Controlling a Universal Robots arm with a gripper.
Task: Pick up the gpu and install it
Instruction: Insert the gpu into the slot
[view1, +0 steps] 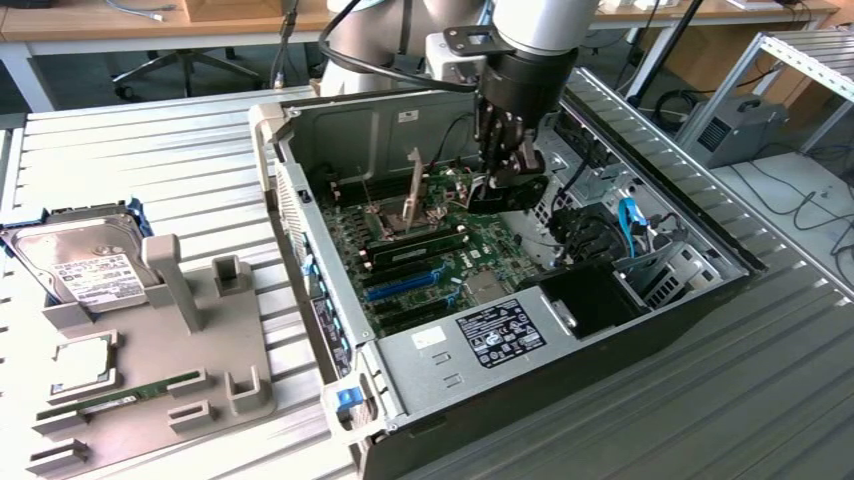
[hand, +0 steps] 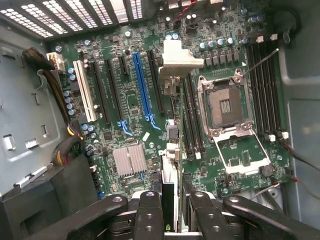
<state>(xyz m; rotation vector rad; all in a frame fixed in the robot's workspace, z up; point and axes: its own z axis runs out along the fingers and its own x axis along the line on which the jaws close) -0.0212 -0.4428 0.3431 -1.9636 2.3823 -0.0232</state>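
The gpu (hand: 170, 150) is a thin dark card seen edge-on in the wrist view, with its silver bracket (hand: 178, 59) at the far end. My gripper (hand: 172, 220) is shut on it, one black finger (hand: 149, 215) on each side. The card hangs over the green motherboard (hand: 130, 107), between the long blue slot (hand: 142, 82) and the black RAM slots (hand: 192, 125), apart from the board. In the exterior view my gripper (view1: 514, 178) reaches down inside the open computer case (view1: 327, 300), and the gpu (view1: 518, 190) shows as a dark piece between the fingers.
The CPU socket (hand: 225, 105) stands open with its frame and lever raised. A power supply (view1: 494, 335) and cables (view1: 627, 225) crowd the case's near side. Left of the case, a grey holder (view1: 200, 390) carries a hard drive (view1: 87, 265), a CPU (view1: 80, 365) and a RAM stick (view1: 120, 393).
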